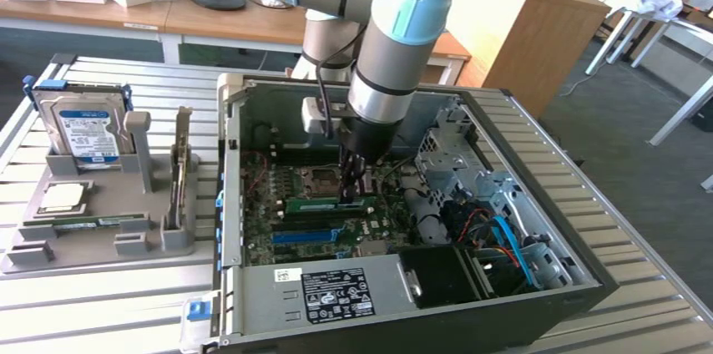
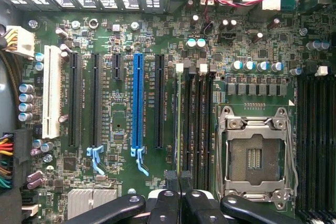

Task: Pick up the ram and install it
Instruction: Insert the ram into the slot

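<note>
The ram is a thin green strip standing on edge over the black memory slots, beside the empty processor socket, inside the open computer case. In the wrist view the ram appears edge-on as a thin pale line running away from the fingers. My gripper reaches straight down into the case and is shut on the ram's upper edge; its black fingertips meet around the strip. I cannot tell whether the ram is seated in a slot or just above it.
A bright blue slot and black expansion slots lie beside the memory slots. Cables and drive cages fill the case toward the exterior view's right. A grey holder at the exterior view's left carries a hard drive, a processor chip and another green strip.
</note>
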`<action>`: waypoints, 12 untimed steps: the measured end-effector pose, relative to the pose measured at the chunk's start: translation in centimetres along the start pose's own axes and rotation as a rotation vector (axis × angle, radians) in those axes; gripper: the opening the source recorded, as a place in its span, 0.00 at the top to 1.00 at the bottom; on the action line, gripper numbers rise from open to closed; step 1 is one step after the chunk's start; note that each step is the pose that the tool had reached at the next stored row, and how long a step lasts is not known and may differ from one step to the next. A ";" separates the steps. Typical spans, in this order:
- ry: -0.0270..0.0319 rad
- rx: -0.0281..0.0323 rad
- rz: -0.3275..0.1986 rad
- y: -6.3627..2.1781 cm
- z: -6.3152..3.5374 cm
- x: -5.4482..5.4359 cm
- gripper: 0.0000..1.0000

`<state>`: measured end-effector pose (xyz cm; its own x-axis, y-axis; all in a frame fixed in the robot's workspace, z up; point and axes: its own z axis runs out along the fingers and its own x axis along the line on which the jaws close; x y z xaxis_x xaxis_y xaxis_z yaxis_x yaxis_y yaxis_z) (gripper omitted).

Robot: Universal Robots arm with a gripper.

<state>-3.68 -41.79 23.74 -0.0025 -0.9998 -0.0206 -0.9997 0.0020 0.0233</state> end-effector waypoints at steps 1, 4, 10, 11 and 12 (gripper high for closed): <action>-0.0003 0.0002 0.000 0.00 0.04 0.0 0.89; 0.0000 0.0001 0.003 0.00 0.17 0.0 0.89; -0.0002 0.0002 0.010 0.00 0.21 0.0 0.89; -0.0002 0.0002 0.010 0.00 0.21 0.0 0.89; -0.0002 0.0001 0.010 0.00 0.21 0.0 0.89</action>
<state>-3.68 -41.79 23.53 -0.0126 -0.9997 -0.0205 -0.9997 0.0121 0.0234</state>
